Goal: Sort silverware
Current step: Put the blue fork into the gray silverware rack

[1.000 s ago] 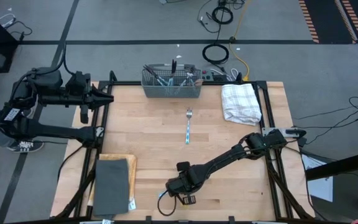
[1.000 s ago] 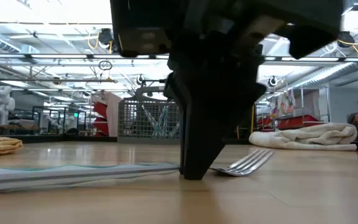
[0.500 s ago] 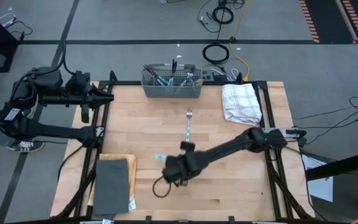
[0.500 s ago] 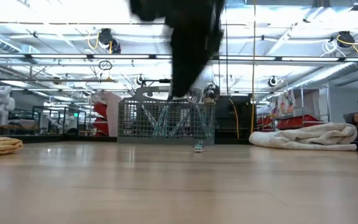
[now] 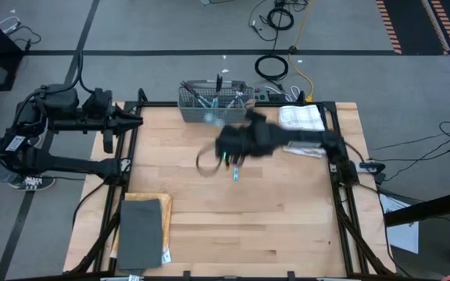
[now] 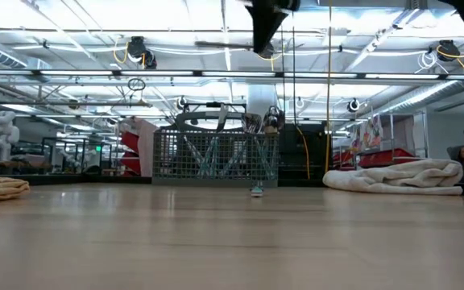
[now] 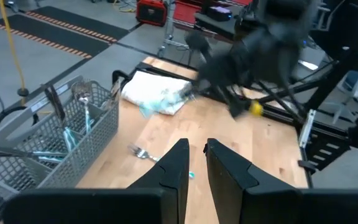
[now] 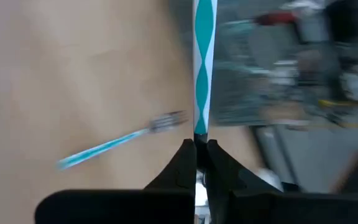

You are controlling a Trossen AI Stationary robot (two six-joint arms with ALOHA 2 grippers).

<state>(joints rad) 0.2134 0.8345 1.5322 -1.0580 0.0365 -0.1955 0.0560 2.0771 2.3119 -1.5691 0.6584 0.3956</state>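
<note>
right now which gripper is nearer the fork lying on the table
Right. The right gripper, shut on a patterned-handled utensil, is above the table close beside the fork. The left gripper waits at the table's left edge, far off.

Robotics lab: ceiling trusses (image 6: 95,76), floor cables (image 5: 272,66).

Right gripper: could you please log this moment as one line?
right gripper: shut on utensil, above table near basket | left gripper: parked at left edge | fork: on table
</note>
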